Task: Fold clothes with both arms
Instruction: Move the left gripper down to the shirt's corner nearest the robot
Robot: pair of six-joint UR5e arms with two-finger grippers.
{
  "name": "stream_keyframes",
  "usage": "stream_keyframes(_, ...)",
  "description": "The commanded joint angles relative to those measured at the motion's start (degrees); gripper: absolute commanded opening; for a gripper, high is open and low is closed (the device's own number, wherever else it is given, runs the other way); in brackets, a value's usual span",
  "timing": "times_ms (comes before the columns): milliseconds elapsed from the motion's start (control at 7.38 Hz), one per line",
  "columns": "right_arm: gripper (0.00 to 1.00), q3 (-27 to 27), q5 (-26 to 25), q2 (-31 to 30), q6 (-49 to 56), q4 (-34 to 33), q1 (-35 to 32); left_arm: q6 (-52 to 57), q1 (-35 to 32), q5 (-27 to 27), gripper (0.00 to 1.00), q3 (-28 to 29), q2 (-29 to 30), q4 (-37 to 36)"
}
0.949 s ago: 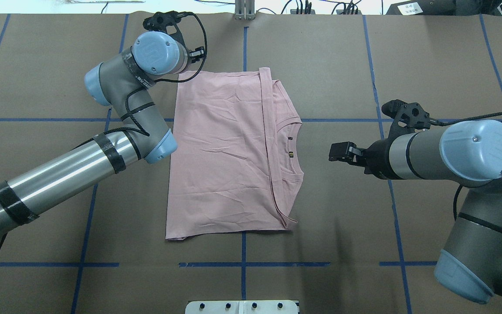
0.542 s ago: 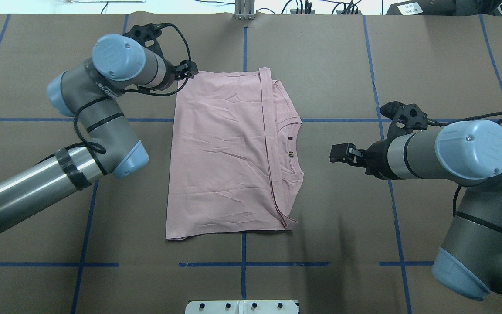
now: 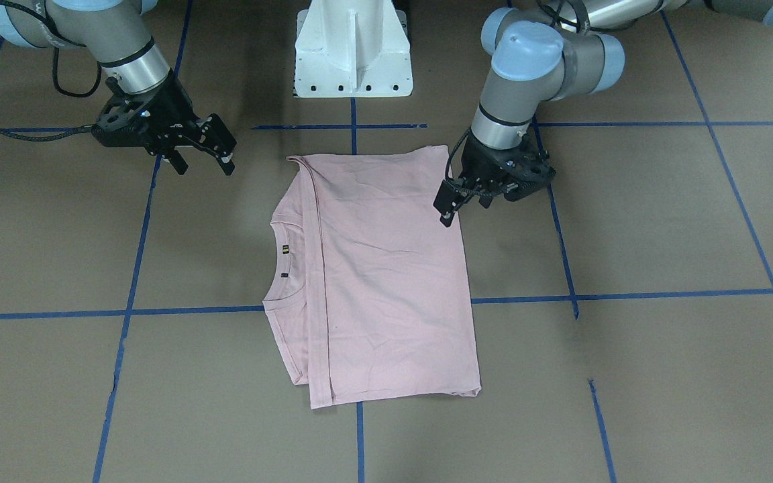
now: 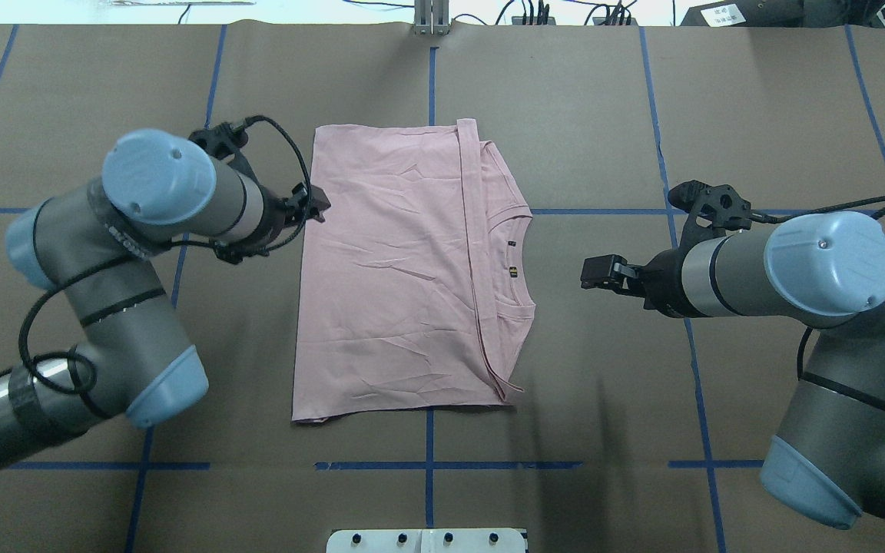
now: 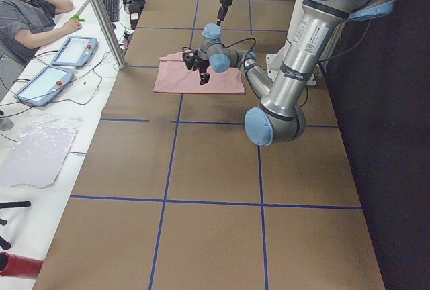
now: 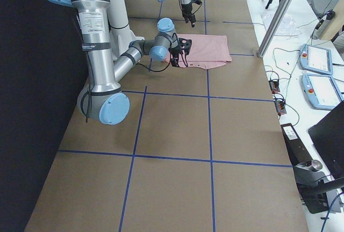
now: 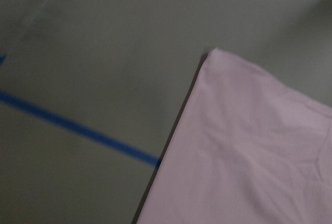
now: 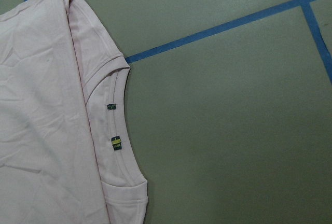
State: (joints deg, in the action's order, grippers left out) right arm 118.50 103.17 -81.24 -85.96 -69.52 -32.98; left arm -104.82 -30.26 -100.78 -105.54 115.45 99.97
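Overhead exterior, T-shirt (image 4: 396,269) beside left end effector (image 4: 317,206)

My tabletop (image 4: 565,115) — brown, gridded with blue tape (image 4: 450,465). White pedestal (image 3: 353,54) at its edge. White side bench (image 5: 33,229) — two tablets (image 5: 74,50), aluminium post (image 5: 101,15), one seated person (image 5: 27,21).

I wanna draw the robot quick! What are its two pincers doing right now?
Left pincer: open, holding nothing, at the T-shirt's edge.
Right pincer: open, holding nothing.
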Motion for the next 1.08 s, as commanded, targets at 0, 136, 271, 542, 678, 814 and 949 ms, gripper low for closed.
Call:
stream_keyframes(0,1.00,0.07,0.10,0.03,0.01,0.00,0.02,-11.42,10.62,4.69,1.00,-2.22,-1.28,-4.86)
stream_keyframes(136,1.00,0.07,0.10,0.03,0.01,0.00,0.11,-13.29,12.31,4.80,1.00,-2.22,-1.45,-4.96)
stream_keyframes(271,1.00,0.07,0.10,0.03,0.01,0.00,0.11,-14.09,13.29,4.80,1.00,-2.22,-1.46,-6.09)
stream_keyframes(542,1.00,0.07,0.10,0.03,0.01,0.00,0.11,-15.67,14.96,4.97,0.99,-2.22,-1.54,-7.77)
stream_keyframes(678,1.00,0.07,0.10,0.03,0.01,0.00,0.02,-15.68,15.23,5.76,0.99,-2.13,-1.63,-7.77)
stream_keyframes(814,1.00,0.07,-0.07,0.03,0.01,0.00,0.02,-15.76,15.15,5.94,0.99,-2.21,-1.63,-7.86)
stream_keyframes(949,1.00,-0.02,-0.16,0.03,0.01,0.00,0.11,-15.94,15.23,6.03,0.98,-2.30,-2.24,-7.77)
